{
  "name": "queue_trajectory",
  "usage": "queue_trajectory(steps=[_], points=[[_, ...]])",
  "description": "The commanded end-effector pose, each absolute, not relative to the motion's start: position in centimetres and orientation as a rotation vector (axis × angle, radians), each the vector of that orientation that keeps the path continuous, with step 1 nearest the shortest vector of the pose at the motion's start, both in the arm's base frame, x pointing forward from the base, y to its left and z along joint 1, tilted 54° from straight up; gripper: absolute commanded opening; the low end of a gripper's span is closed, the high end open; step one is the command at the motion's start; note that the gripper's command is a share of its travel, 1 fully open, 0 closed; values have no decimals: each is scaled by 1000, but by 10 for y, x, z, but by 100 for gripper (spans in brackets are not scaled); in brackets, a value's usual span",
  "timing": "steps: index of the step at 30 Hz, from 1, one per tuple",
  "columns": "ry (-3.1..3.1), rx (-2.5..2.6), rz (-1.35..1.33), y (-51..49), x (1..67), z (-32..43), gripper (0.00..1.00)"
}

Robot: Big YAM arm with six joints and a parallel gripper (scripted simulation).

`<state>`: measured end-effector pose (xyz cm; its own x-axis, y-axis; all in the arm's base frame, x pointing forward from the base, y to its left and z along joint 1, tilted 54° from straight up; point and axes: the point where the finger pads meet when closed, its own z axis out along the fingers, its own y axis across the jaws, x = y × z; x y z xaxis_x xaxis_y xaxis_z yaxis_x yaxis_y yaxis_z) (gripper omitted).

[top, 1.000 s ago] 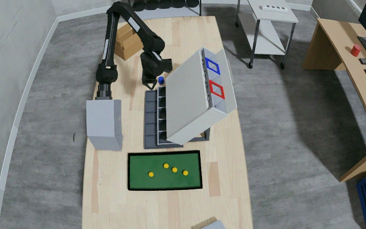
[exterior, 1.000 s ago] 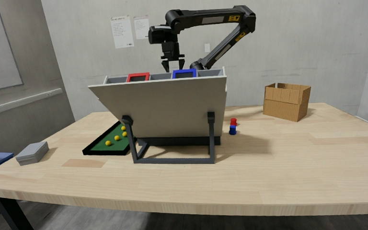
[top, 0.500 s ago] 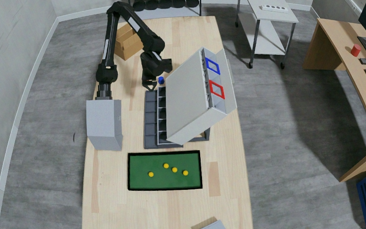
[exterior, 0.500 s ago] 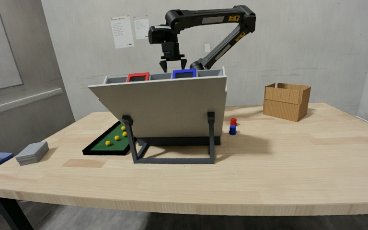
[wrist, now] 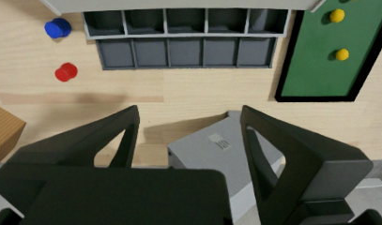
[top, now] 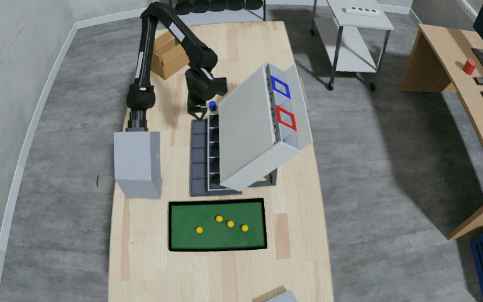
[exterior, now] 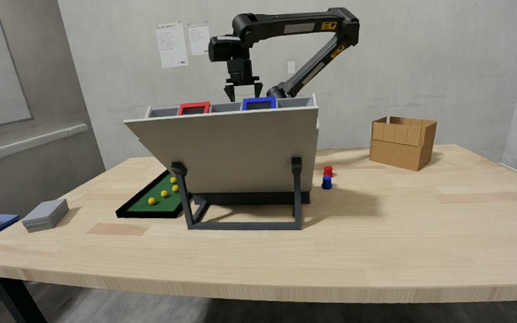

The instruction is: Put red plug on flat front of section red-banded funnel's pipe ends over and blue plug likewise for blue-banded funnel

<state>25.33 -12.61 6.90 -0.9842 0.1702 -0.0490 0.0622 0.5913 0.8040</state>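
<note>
My gripper (top: 196,111) (exterior: 243,91) (wrist: 190,112) is open and empty. It hangs high over the table on the arm's side of the slanted cover (top: 244,123) (exterior: 229,152). The red-banded funnel (top: 278,114) (exterior: 194,103) and the blue-banded funnel (top: 272,83) (exterior: 258,98) sit in the top row. A row of sections with flat front parts (top: 199,155) (wrist: 185,52) lies at the cover's foot; all look empty. The red plug (exterior: 328,170) (wrist: 66,72) and the blue plug (top: 212,106) (exterior: 326,182) (wrist: 57,28) stand on the table beside the end section. Several yellow marbles (top: 230,223) (wrist: 342,54) lie in the green tray (top: 184,239) (exterior: 141,204) (wrist: 314,70).
A grey block (top: 137,164) (wrist: 211,150) stands at the arm's base, right under the gripper in the wrist view. A cardboard box (top: 167,56) (exterior: 403,142) (wrist: 2,127) stands at the table's far end. A small grey box (exterior: 45,214) lies near the table's other end.
</note>
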Motion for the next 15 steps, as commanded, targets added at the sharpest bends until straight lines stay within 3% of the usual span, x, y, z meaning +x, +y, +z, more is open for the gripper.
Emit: queue_trajectory(steps=[1, 6, 15], points=[[2688, 197, 1329, -133, 257, 71, 80], [2688, 197, 1329, -133, 257, 71, 80], [2693, 183, 1334, -141, 256, -19, 80]])
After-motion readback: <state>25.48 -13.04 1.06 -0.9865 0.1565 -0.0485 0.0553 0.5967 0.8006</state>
